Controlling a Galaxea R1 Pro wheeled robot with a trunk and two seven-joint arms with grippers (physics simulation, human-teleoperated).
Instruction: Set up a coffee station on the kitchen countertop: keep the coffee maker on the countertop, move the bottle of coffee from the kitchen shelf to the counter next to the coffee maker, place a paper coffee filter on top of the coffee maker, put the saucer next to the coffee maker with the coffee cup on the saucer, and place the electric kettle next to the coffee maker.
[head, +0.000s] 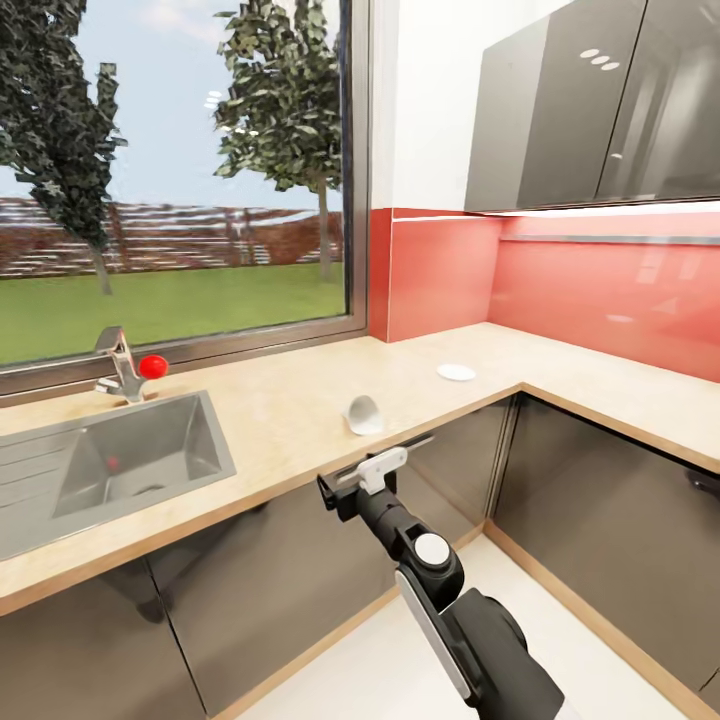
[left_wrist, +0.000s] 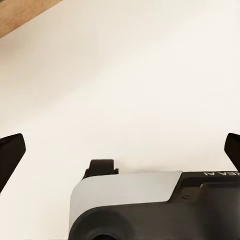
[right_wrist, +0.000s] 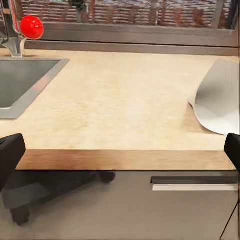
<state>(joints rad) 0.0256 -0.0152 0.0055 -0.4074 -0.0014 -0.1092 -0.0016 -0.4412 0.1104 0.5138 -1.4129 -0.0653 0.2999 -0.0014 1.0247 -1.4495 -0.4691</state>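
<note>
Paper coffee filter (head: 364, 414) sits near the front edge of the desk (head: 290, 410), a pale grey cone lying tipped on its side, its smooth curved wall also showing in the right wrist view (right_wrist: 220, 97). Further back toward the corner lies the saucer (head: 456, 372), a small flat white disc, well apart from the filter. The right tool (head: 352, 484) hangs just in front of the desk edge, below the filter, at the height of the cabinet fronts; its 2 dark fingers (right_wrist: 10, 155) stand wide apart with nothing between them. The left tool (left_wrist: 120, 150) points at a plain white surface, its 2 dark fingertips likewise spread wide and gripping nothing. The desk is light, wood-toned with a darker brown edge band, and bends in an L round the corner under a glossy red backsplash (head: 600, 290). Left of the filter is a brushed steel sink (head: 130, 465) with a metal tap (head: 120, 365) carrying a red round knob (head: 153, 366). Glossy dark grey cabinets (head: 600, 100) hang above, and a large window (head: 170, 170) shows grass and trees.
</note>
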